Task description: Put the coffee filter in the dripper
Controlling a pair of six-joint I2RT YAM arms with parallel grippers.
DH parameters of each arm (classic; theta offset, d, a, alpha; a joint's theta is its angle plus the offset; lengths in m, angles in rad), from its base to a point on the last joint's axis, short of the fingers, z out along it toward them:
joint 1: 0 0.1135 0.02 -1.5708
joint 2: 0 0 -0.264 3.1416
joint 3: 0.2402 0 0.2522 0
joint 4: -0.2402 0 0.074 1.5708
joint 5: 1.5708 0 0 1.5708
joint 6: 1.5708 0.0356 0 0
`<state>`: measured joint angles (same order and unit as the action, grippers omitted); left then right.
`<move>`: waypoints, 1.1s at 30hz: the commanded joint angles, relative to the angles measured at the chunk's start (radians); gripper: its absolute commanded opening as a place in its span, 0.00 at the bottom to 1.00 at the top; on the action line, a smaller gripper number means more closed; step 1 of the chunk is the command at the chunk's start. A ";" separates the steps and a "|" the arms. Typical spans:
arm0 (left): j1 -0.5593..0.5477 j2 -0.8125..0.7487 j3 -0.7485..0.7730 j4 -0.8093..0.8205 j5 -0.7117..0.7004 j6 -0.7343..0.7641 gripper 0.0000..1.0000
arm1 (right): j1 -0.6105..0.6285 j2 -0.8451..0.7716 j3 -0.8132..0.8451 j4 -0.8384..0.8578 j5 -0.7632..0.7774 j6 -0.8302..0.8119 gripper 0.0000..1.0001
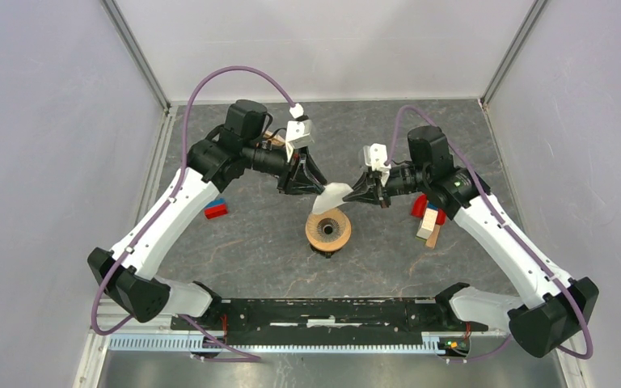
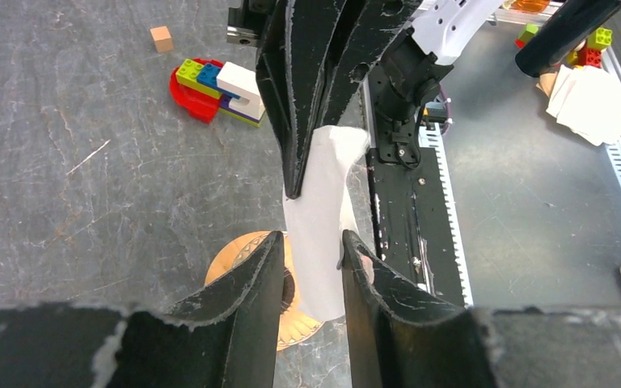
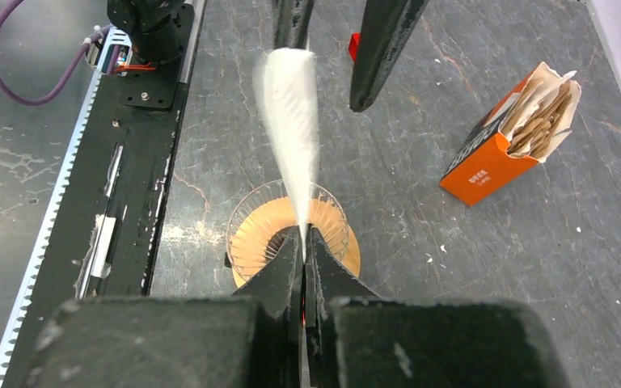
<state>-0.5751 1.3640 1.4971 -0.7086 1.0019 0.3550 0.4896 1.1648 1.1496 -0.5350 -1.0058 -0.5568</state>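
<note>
The white coffee filter (image 1: pixel 333 196) hangs in the air just above the dripper (image 1: pixel 328 232), a clear ribbed cone with a tan wooden collar standing on the table. My right gripper (image 3: pixel 304 230) is shut on the filter's (image 3: pixel 291 105) near tip, directly over the dripper (image 3: pixel 259 234). My left gripper (image 2: pixel 313 238) faces it with its jaws apart. The filter (image 2: pixel 315 202) runs down between its fingers. In the right wrist view the filter's far end lies against one left finger, and the other finger (image 3: pixel 376 56) stands clear of it.
An orange box of paper filters (image 3: pixel 501 137) lies open on the table. Toy bricks (image 1: pixel 428 220) sit at the left (image 1: pixel 216 208) and under the right arm. A small wooden cube (image 2: pixel 161 38) lies nearby. The black base rail (image 1: pixel 323 311) runs along the near edge.
</note>
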 commanded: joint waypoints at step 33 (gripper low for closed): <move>-0.056 -0.029 -0.071 0.286 -0.466 -0.315 0.02 | -0.002 0.084 0.169 0.124 0.429 0.261 0.62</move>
<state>-0.6308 1.3655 1.3609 -0.4816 0.8192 0.1364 0.4896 1.2312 1.1889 -0.4515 -0.8417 -0.3744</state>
